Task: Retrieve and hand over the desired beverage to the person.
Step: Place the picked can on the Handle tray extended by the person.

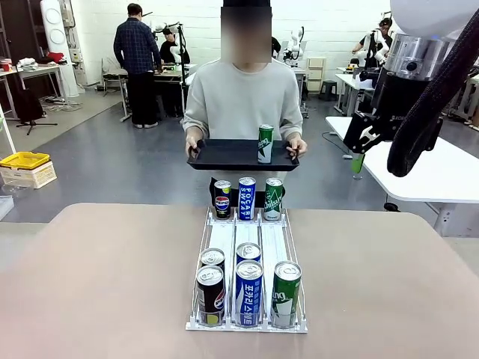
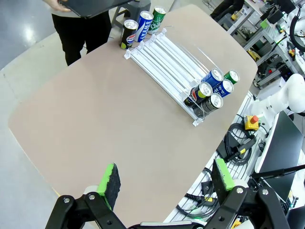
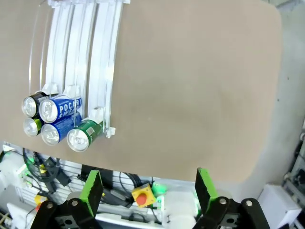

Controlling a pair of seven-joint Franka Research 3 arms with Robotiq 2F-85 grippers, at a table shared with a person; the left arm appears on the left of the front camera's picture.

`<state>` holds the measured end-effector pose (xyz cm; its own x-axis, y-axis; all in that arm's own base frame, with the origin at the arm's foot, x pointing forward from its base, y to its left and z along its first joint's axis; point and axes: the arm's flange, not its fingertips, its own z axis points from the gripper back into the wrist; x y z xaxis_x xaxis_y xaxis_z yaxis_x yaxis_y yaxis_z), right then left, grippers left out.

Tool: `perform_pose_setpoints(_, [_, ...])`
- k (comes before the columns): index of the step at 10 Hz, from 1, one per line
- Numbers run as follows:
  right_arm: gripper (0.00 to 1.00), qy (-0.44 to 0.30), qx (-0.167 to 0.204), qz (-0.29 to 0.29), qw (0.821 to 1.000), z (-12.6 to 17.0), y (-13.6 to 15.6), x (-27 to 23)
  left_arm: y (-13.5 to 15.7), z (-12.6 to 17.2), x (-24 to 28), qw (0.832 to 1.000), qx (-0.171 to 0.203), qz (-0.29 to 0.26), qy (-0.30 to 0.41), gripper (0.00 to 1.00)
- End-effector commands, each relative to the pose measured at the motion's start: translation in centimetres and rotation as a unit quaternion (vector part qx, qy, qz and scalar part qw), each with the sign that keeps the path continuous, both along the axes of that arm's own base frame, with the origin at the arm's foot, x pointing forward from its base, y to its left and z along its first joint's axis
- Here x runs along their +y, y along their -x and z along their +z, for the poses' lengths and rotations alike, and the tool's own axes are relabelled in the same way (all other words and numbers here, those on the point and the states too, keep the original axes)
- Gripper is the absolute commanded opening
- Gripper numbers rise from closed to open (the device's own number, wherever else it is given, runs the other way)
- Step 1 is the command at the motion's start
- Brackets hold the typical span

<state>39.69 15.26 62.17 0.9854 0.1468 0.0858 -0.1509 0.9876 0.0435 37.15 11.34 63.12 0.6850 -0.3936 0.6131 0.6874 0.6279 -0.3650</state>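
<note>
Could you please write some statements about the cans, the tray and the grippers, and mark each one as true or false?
1. A green can stands on the black tray that the person holds. True.
2. The rack on the table has four lanes. False: it has three.
3. The left gripper is open and holds nothing. True.
4. The right gripper is shut. False: it is open and empty.
</note>
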Motion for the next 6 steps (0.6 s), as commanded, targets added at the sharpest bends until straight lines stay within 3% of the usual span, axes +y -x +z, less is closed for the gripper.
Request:
perform_pose_setpoints(1, [1.0,-0.071,-0.052,0.084,0.993,0.7,2.5,-4.2,0.1,0.1,0.1,1.0,-0.004,-0.005,0.006,1.0])
perform_pose_setpoints(4, [1.0,-0.212,-0.149,0.174,0.95,4.4,6.5,-13.9,0.1,0.1,0.1,1.0,-0.004,-0.005,0.006,1.0])
perform_pose_setpoints(6, [1.0,-0.274,-0.185,0.215,0.919,5.9,8.9,-19.9,0.1,0.1,0.1,1.0,-0.004,-0.005,0.006,1.0])
